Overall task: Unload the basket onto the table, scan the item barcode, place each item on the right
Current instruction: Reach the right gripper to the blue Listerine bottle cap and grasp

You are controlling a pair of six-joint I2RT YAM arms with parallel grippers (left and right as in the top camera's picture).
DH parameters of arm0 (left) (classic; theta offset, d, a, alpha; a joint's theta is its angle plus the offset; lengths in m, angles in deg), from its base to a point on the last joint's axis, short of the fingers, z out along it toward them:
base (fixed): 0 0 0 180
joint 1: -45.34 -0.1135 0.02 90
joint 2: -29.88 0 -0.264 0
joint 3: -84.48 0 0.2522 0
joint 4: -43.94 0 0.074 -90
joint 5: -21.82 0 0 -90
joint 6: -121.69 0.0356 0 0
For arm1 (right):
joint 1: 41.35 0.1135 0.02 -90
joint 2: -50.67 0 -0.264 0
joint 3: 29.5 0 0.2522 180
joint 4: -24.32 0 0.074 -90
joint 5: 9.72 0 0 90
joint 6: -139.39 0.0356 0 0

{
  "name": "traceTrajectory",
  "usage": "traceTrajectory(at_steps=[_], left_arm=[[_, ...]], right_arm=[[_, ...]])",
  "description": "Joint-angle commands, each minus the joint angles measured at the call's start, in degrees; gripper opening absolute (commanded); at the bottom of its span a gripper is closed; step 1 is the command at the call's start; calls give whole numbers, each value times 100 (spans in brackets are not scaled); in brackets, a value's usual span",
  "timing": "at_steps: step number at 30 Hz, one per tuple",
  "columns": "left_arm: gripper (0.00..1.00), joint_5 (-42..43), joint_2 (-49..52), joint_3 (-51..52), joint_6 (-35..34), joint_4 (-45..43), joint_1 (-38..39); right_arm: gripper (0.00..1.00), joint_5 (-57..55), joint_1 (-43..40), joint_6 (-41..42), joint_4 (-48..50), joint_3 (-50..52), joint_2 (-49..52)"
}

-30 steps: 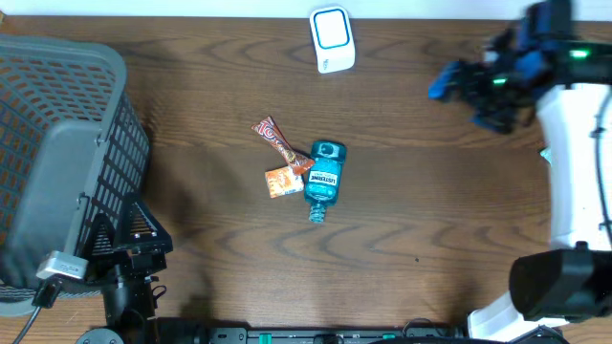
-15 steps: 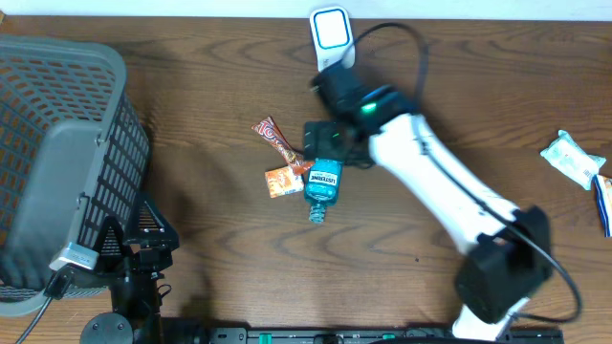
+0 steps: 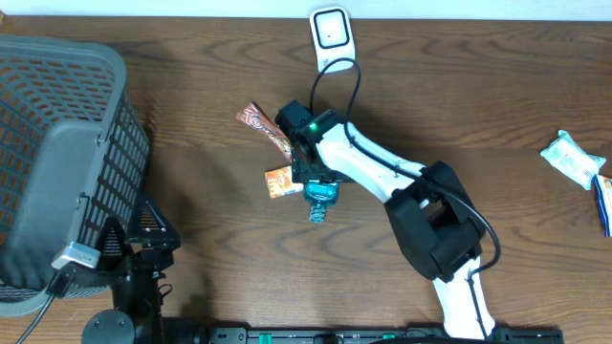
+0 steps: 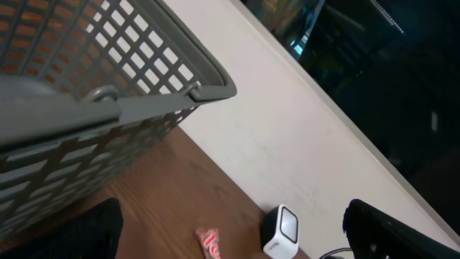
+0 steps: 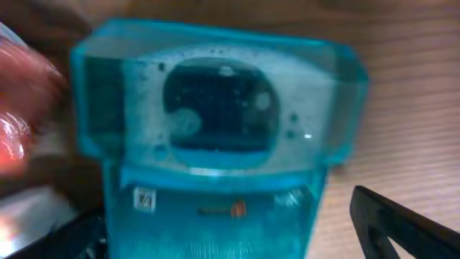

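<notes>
- The wooden table (image 3: 210, 258) is carrying everything, its dark grain running left to right.
- A grey mesh basket (image 3: 38, 105) is sitting at the table's left end.
- The white right arm (image 3: 378, 172) is reaching in from the lower right toward the middle of the table.
- The right gripper (image 5: 237, 230) is hovering over the mouthwash bottle, its claw spread wide with one dark finger on each side. The wrist view is blurred, and no pinch is showing.
- The left gripper (image 4: 237, 241) is held high beside the basket, its claw also spread wide with nothing in it.
- The teal mouthwash bottle (image 3: 321, 195) is lying flat mid-table with its cap pointing toward the near edge and its base hidden under the gripper.
- The white barcode scanner (image 3: 332, 36) is standing at the far edge, apart from the bottle.
- A red snack wrapper (image 3: 258, 124) is lying just left of the gripper.
- A small orange packet (image 3: 279, 181) is lying just beside the bottle's left side.
- A pale packet (image 3: 571, 158) is lying at the right edge.
</notes>
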Motion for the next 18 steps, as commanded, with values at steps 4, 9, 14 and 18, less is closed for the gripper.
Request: traceTrajectory(at_steps=[4, 9, 14, 18], left_arm=[[98, -72, -37, 249, -35, 13, 144], [98, -74, -37, 275, -33, 96, 232], [98, -74, -37, 275, -33, 96, 232], [98, -74, -37, 275, -33, 98, 232]], right_arm=[[68, -55, -44, 101, 2, 22, 247], [52, 634, -44, -164, -39, 22, 275], [45, 957, -90, -343, -284, 20, 273], [31, 1609, -295, -876, -494, 11, 271]])
